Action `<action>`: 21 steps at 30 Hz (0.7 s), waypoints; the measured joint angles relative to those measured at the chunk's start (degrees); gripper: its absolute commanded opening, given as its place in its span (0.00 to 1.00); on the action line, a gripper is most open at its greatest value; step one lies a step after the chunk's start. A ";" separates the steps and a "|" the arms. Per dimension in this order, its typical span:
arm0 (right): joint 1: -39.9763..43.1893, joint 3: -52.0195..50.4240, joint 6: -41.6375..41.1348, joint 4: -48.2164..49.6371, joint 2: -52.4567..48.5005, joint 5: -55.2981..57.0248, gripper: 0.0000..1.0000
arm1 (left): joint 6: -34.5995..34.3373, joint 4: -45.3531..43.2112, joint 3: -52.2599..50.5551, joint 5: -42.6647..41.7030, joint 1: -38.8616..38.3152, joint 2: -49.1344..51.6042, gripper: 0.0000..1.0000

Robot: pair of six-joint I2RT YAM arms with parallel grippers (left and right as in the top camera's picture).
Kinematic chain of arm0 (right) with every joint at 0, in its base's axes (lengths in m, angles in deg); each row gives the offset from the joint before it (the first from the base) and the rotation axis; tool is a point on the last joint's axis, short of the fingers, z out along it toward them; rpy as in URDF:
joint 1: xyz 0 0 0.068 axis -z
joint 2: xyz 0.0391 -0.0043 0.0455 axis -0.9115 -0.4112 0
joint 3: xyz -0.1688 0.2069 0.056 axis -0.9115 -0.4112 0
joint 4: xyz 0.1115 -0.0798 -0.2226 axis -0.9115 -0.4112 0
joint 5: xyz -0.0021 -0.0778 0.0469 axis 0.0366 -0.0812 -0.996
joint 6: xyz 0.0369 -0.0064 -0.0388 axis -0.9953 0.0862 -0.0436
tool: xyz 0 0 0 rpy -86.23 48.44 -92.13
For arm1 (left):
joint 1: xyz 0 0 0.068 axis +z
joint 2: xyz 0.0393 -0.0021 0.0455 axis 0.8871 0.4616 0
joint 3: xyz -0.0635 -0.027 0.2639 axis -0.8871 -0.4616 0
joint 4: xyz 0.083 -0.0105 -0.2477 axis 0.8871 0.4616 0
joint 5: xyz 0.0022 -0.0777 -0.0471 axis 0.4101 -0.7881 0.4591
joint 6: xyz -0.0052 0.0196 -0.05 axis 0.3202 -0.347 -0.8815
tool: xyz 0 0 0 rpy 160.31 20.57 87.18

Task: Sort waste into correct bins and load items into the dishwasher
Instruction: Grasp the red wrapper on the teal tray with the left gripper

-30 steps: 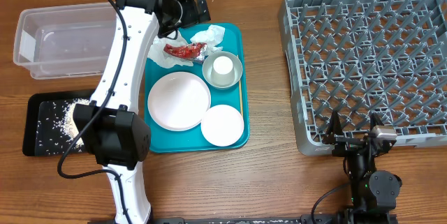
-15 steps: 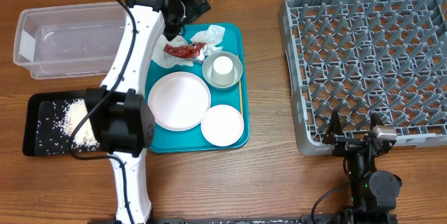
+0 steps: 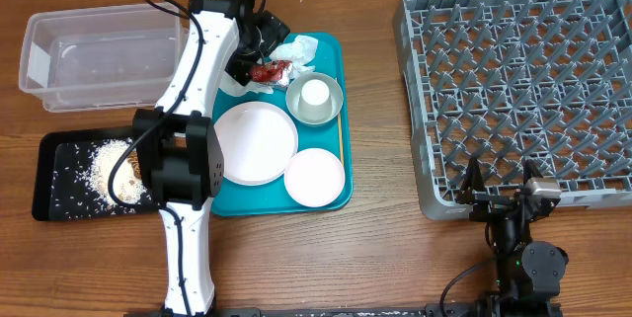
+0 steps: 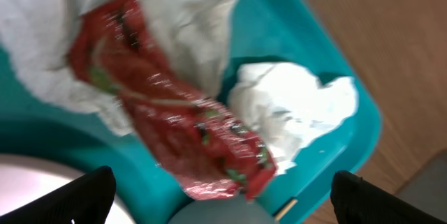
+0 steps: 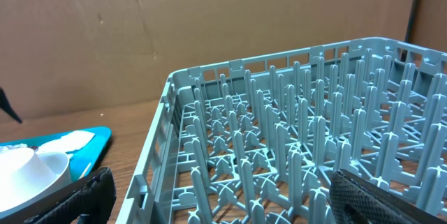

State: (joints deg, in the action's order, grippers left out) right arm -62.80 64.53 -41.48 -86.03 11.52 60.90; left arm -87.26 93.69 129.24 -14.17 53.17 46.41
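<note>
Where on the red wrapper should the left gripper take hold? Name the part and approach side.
Grip the red wrapper across its narrow middle, from straight above. It lies flat and elongated on a crumpled white napkin; the open left gripper likely spans that width.

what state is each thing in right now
left tool, open, over the red wrapper
right tool, open, empty
clear tub, looks empty
black tray, holds rice crumbs
dish rack, empty
grey-rimmed bowl, holds the white cup
large plate, bare
small dish, bare
</note>
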 measured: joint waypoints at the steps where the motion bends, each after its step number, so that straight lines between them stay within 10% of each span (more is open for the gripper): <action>1: -0.02 0.00 0.00 0.04 0.00 0.02 1.00 | -0.20 0.96 0.00 0.02 0.02 0.00 1.00; 16: 0.00 0.00 -0.02 0.04 0.00 0.00 1.00 | -4.76 -4.00 -4.44 1.81 0.11 0.00 1.00; 21: -0.02 0.00 -0.02 0.02 0.00 0.02 1.00 | -6.32 -4.00 -5.55 2.45 0.11 0.00 0.75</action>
State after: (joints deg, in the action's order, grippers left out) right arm -62.82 64.53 -41.50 -86.00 11.52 60.92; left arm -93.58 89.69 123.69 -11.72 53.28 46.41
